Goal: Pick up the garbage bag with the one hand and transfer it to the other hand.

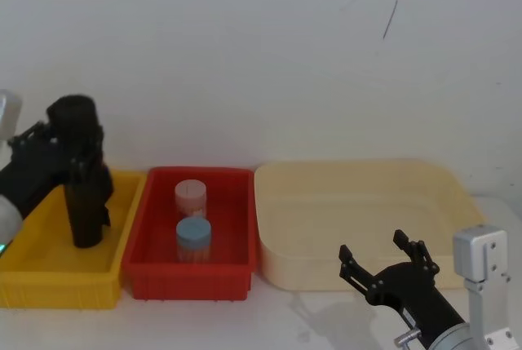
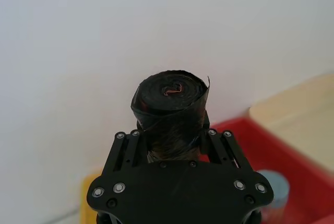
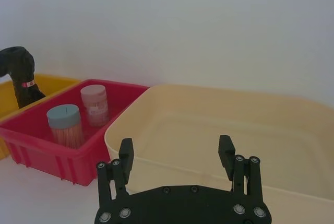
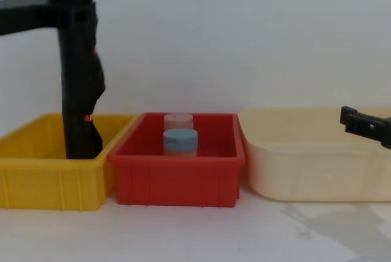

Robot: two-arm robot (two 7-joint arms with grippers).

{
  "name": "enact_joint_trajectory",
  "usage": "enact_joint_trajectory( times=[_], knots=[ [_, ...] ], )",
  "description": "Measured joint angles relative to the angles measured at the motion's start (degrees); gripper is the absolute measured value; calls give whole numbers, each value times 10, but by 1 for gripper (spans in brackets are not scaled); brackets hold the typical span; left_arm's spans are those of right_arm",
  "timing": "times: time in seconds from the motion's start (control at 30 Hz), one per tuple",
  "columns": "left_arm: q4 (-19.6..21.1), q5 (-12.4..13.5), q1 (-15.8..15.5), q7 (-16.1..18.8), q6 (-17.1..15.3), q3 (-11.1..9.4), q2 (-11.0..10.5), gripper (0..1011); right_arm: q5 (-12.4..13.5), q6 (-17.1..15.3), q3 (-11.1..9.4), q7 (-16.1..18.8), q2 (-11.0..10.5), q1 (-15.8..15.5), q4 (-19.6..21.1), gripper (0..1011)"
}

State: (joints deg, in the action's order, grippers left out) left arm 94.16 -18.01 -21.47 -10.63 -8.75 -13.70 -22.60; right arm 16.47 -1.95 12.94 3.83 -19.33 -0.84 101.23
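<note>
Garbage bag (image 4: 72,30): black plastic roll, tightly wound, with a red fleck at its core. It stands upright above the yellow bin (image 4: 36,176), clamped near its top in the left gripper (image 2: 172,140). Handling advised: lift clear of the bin wall, keep it vertical, and carry it toward the right gripper (image 3: 176,148), which is spread wide and empty before the cream tub (image 4: 293,170).

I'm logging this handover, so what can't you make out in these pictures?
Garbage bag: its lower part is hidden in the left wrist view behind the left gripper shut on it.
Chest view: whether the black over the yellow bin is that bag alone or two overlapping rolls.
Right gripper, open: its body is cut off by the right wrist view's bottom edge.
</note>
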Motion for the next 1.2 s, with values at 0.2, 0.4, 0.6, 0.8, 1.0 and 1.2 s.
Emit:
enact_joint_trajectory(
  times=[0.2,0.4,0.6,0.8,1.0,1.2],
  knots=[
    [-2,-7,-35,-14,-16,-13,22,496,0,0,0,0,0,0,0,1001],
    [-16,-13,-63,-24,-30,-28,45,496,0,0,0,0,0,0,0,1000],
    [-38,-22,-89,-35,-46,-47,69,496,0,-1,0,3,0,1,0,1001],
    [-57,-30,-109,-48,-57,-63,88,497,6,-8,3,22,-4,6,2,1000],
    [-72,-38,-125,-65,-68,-81,100,496,21,-25,7,51,-9,17,7,1001],
    [-80,-46,-136,-83,-77,-95,103,496,48,-56,10,80,-12,33,12,1001]
  ],
)
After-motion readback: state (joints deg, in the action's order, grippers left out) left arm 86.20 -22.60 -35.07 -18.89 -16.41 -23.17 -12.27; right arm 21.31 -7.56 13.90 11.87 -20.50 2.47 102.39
